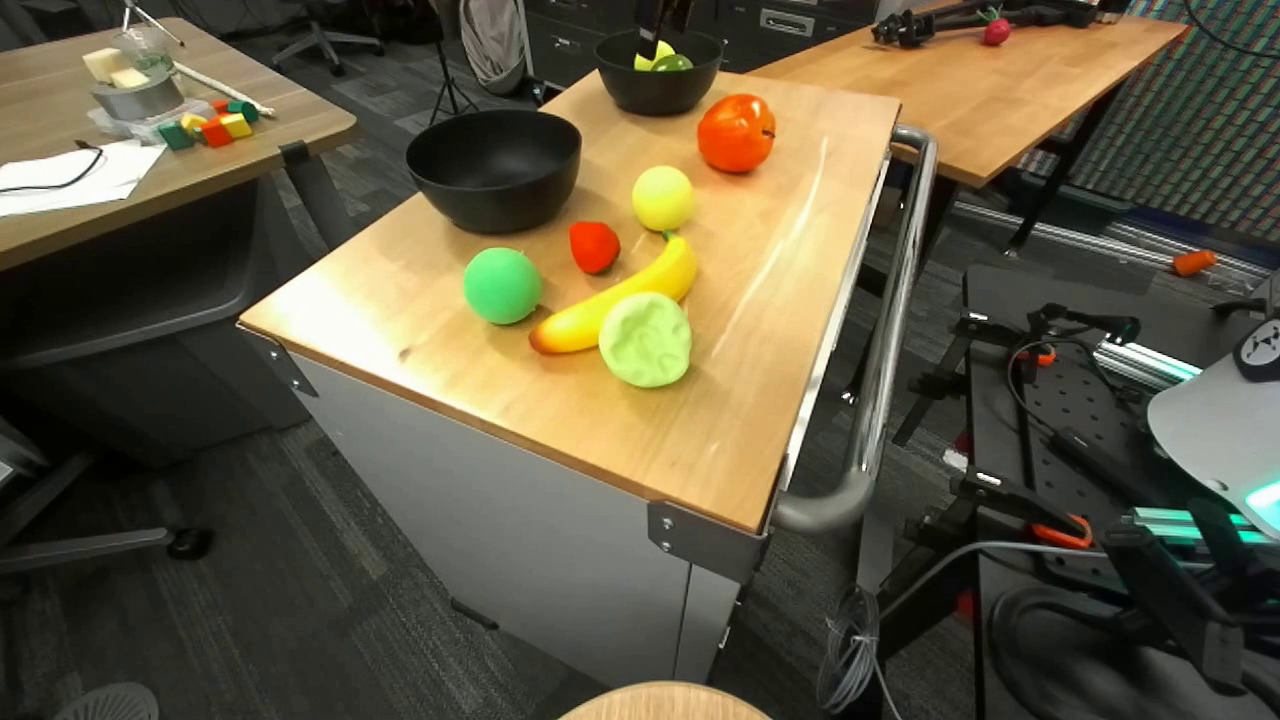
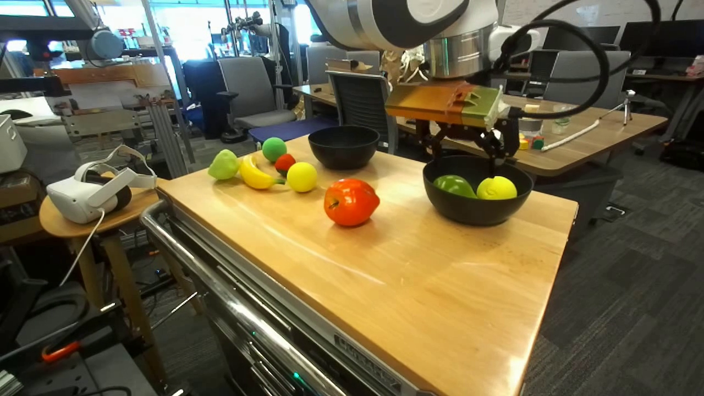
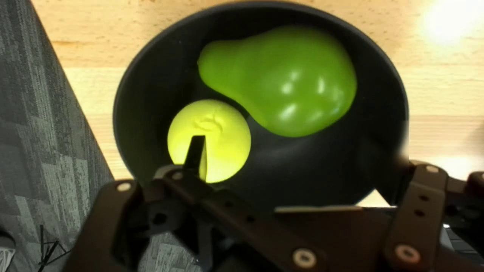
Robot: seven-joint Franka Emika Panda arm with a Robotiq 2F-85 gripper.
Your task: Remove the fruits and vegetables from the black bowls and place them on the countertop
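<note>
Pincer (image 3: 297, 156), wrist view: jaws spread wide, nothing in the grip. One finger (image 3: 194, 151), left of centre, reaches across the yellow lemon (image 3: 227, 121) (contact or not, can't tell). The opposite one is a dark blur, lower right, by the rim of the black bowl (image 3: 147, 109). Green pear-shaped piece (image 3: 287, 83) in the same bowl, upper middle of the frame, on its side, just beside the lemon. Bowl stands on the light wood surface (image 3: 94, 30); grey carpet (image 3: 41, 124) down the left edge.

In an exterior view: arm (image 2: 385, 25) hangs in at the top, pincer pointing down over that bowl, right of centre; lemon and pear-shaped piece both inside it. Large red-orange piece (image 2: 352, 202) mid-frame on the surface. Second black bowl (image 2: 344, 154) upper middle, upright. Left of it, all on the surface: green ball (image 2: 274, 149), red strawberry (image 2: 284, 164), yellow ball (image 2: 302, 177), banana (image 2: 254, 175), then pale green cabbage (image 2: 224, 165) furthest left. White headset (image 2: 82, 198) on a round stool (image 2: 132, 217), left side.

In an exterior view: black bowl with the lemon at top middle, pincer mostly cut off by the top edge. Second black bowl upper left of centre. Cabbage, mid-frame, overlaps the banana in this line of sight; yellow ball just beside the banana's stem end, green ball and strawberry left of that. Metal rail handle (image 1: 892, 330) runs along the right side of the surface; tape roll (image 1: 140, 103) and coloured blocks (image 1: 215, 130) upper left.
</note>
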